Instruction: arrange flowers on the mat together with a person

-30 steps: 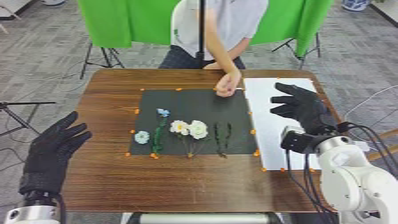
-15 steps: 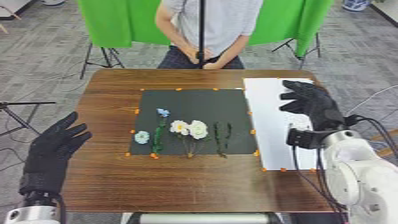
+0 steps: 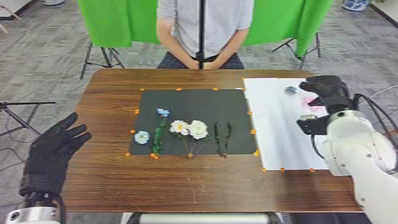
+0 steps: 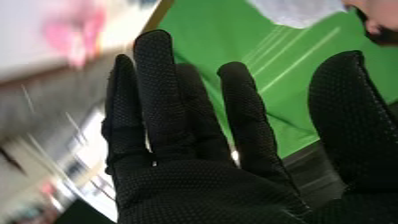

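"Since the table (image 3: 178, 190) is biggest, what's between the fingers of the left hand (image 3: 53, 150) and right hand (image 3: 336, 94)?"

"The dark mat (image 3: 191, 105), then the white sheet (image 3: 280, 130), nearer the right fingers."

"Fingers closed?"

"Both hands' are extended, the right thumb spread well apart."

"Flowers?"

"White flowers (image 3: 198, 130) and a blue-flowered stem (image 3: 158, 135) on the mat, between both hands' fingers; a pink flower (image 3: 313, 104) on the sheet, near the right fingers."

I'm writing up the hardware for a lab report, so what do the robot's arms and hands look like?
The left hand and right hand wear black fabric gloves; up close, the right one has a fine, dotted texture. The right arm is white and rounded, with black cables. The left arm is white below its glove.
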`<action>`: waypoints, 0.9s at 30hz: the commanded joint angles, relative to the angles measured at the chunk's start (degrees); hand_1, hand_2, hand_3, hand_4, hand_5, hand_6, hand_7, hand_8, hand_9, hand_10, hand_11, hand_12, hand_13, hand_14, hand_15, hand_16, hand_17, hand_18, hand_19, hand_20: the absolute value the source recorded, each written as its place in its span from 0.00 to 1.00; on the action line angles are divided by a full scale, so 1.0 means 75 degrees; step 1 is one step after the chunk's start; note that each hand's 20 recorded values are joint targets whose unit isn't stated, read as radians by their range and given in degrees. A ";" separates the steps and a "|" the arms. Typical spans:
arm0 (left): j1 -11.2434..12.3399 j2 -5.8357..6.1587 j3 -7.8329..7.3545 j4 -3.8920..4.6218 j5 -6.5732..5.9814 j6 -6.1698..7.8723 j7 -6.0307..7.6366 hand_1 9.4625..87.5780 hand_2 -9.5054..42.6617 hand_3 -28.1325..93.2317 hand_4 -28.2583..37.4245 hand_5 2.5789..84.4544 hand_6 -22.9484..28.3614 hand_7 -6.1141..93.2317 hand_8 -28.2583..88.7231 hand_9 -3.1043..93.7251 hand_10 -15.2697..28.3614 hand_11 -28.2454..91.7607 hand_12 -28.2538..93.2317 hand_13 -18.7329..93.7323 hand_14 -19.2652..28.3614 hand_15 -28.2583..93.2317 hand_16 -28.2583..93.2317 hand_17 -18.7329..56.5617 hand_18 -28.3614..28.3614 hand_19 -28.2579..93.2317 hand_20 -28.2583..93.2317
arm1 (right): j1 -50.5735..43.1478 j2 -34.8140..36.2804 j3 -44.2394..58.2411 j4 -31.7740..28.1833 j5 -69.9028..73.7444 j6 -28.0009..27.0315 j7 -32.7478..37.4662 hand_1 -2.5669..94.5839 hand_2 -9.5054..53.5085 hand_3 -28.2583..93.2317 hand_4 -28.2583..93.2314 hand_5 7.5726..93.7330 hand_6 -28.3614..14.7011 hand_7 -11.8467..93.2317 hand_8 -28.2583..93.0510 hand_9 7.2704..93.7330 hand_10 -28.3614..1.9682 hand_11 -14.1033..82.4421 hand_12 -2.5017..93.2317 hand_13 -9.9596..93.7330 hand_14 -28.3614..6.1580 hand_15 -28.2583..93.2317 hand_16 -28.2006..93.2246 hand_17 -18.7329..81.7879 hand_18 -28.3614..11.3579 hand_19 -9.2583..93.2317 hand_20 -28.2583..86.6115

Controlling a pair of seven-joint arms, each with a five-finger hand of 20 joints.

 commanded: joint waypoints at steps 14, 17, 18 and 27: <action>-0.0166 -0.0086 0.0143 0.0045 0.0070 -0.0035 -0.0157 0.17 0.30 0.89 0.00 0.43 0.62 0.21 0.15 0.38 0.81 0.48 0.31 0.37 0.96 0.71 0.13 0.12 0.87 0.65 0.31 | 0.2631 0.0789 -0.2378 0.2563 -0.1877 -0.2053 0.1435 0.33 0.12 0.85 0.03 0.41 0.65 0.24 0.14 0.41 0.28 0.27 0.18 0.58 0.33 0.74 0.29 0.38 0.16 0.76 0.33; -0.0187 -0.0079 0.0173 0.0059 0.0058 -0.0057 -0.0158 0.17 0.30 0.89 0.00 0.43 0.62 0.21 0.15 0.38 0.81 0.48 0.31 0.37 0.96 0.71 0.13 0.12 0.87 0.65 0.31 | 0.2787 0.0783 -0.2687 0.2785 -0.2057 -0.2317 0.1407 0.34 0.11 0.85 0.03 0.41 0.67 0.25 0.14 0.41 0.29 0.28 0.18 0.58 0.34 0.74 0.29 0.38 0.17 0.76 0.33; -0.0209 -0.0076 0.0189 0.0069 0.0069 -0.0058 -0.0169 0.17 0.30 0.89 0.00 0.43 0.62 0.21 0.15 0.38 0.81 0.48 0.31 0.37 0.96 0.71 0.13 0.12 0.87 0.65 0.31 | 0.2820 0.0777 -0.2762 0.2854 -0.2072 -0.2376 0.1403 0.35 0.11 0.85 0.03 0.41 0.68 0.25 0.14 0.41 0.29 0.28 0.18 0.58 0.34 0.74 0.29 0.38 0.17 0.76 0.32; -0.0375 -0.0103 0.0265 0.0144 0.0121 -0.0179 -0.0341 0.17 0.30 0.89 0.00 0.43 0.62 0.21 0.15 0.38 0.81 0.48 0.31 0.37 0.96 0.71 0.13 0.12 0.87 0.66 0.31 | 0.2996 0.0913 -0.3192 0.3228 -0.2296 -0.2667 0.1056 0.36 0.09 0.86 0.03 0.39 0.68 0.26 0.14 0.41 0.33 0.28 0.18 0.58 0.38 0.73 0.29 0.38 0.19 0.76 0.30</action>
